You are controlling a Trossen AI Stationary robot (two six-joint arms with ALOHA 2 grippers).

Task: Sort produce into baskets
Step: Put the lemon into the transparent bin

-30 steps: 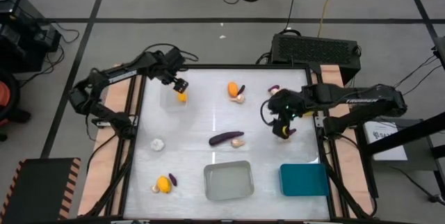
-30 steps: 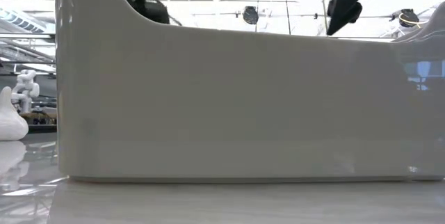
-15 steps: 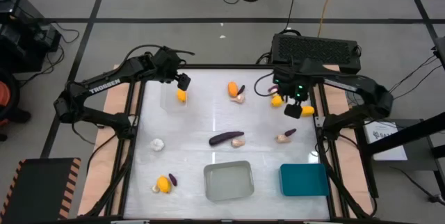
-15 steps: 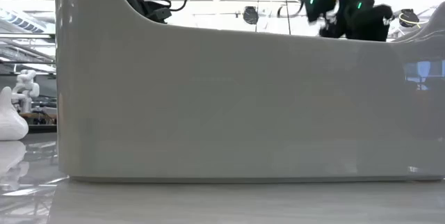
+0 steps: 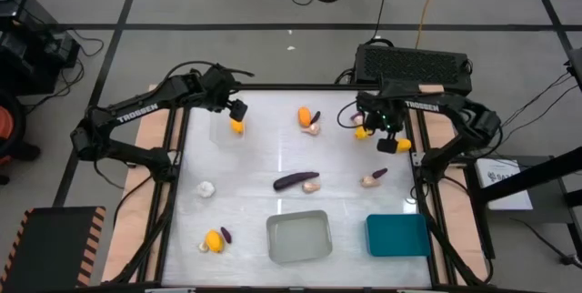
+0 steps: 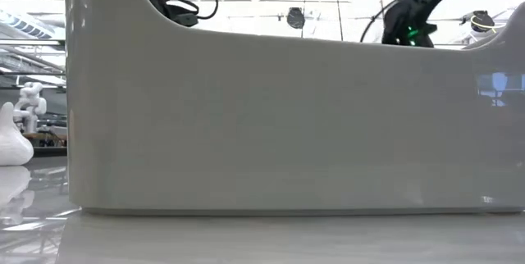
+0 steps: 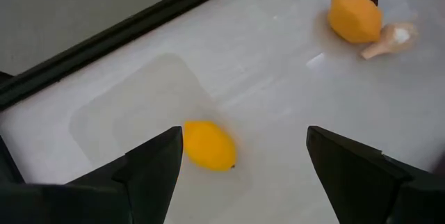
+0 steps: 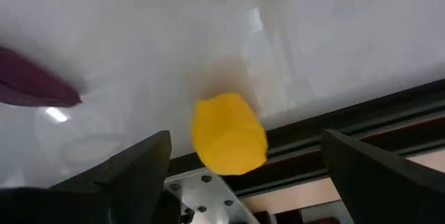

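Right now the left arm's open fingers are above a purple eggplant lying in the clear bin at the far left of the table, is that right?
Not quite. The piece in the clear bin is orange-yellow, not a purple eggplant. The left wrist view shows it between the open fingers of the left arm, and the high view shows it too. The rest holds.

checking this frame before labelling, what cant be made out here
- Low view: the grey bin fills the picture and hides the table behind it.
- Right wrist view: the purple eggplant is cut off by the edge.
- High view: the clear bin is faint; its outline is hard to trace.
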